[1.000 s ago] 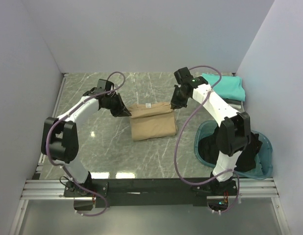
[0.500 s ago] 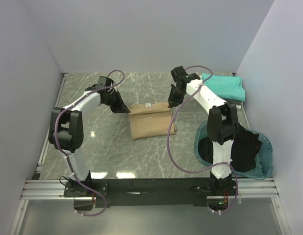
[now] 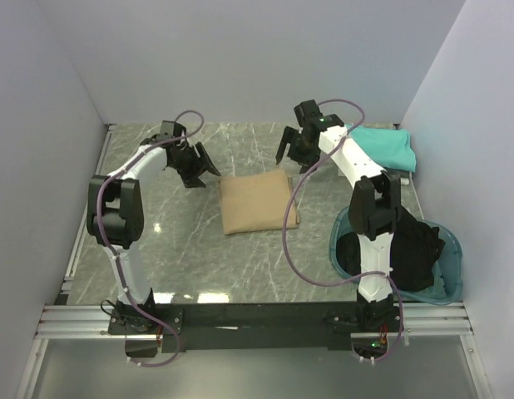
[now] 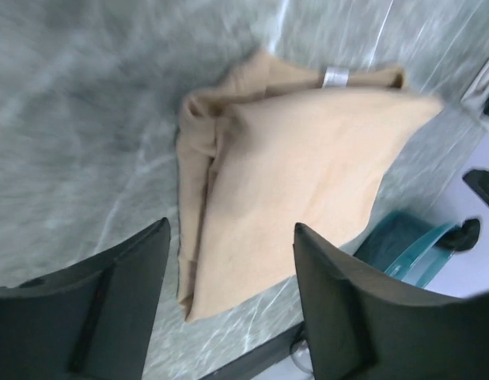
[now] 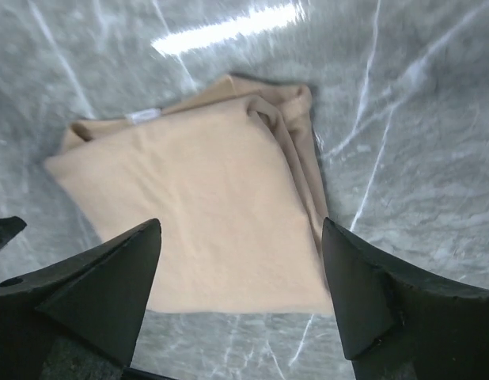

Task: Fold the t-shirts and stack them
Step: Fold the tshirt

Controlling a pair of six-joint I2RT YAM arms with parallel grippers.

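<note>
Both grippers have been lifted off the tan t-shirt [image 3: 255, 202] and drawn back toward the far edge. The left gripper [image 3: 200, 169] and right gripper [image 3: 290, 158] are held wide open, and nothing is held in them. The shirt is laid folded flat in the middle of the grey marble table [image 3: 174, 241]. It looks a little longer from left to right, and its neck label [image 4: 337, 76] is turned to the far edge. Plain white walls are seen around the table.
</note>
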